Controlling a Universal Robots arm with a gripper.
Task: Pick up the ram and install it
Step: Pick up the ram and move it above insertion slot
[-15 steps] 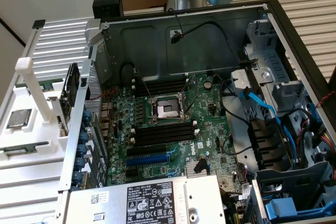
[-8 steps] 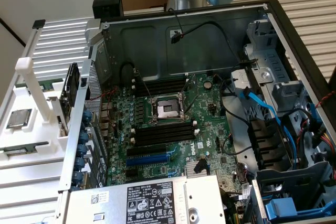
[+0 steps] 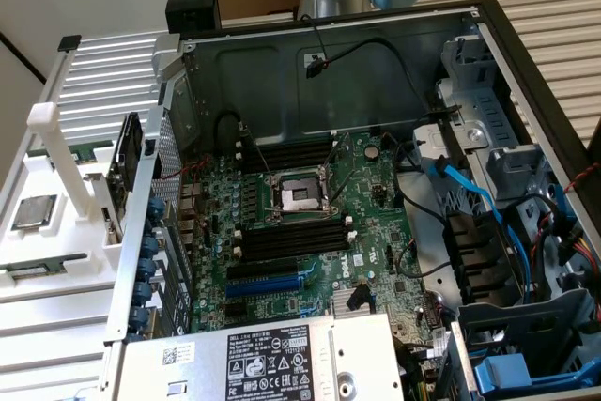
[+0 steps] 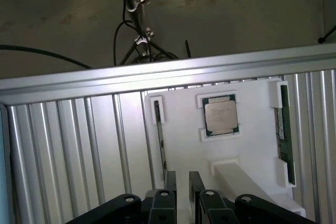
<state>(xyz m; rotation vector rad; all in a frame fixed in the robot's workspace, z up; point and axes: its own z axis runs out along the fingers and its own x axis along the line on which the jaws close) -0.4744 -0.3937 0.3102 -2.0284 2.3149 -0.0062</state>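
Black gripper (image 4: 182,184) hovers, fingers slightly parted and empty, over a white plastic holder plate (image 4: 252,129); the dark-green ram stick (image 4: 284,129) sits clipped along its edge, seemingly staged for pickup.

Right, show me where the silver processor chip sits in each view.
Exterior view: the processor chip lies at the exterior view's far left, outside the computer case.
Wrist view: the processor chip lies in a framed pocket, apart from the ram.
Shared landmark: the white tray holding it.
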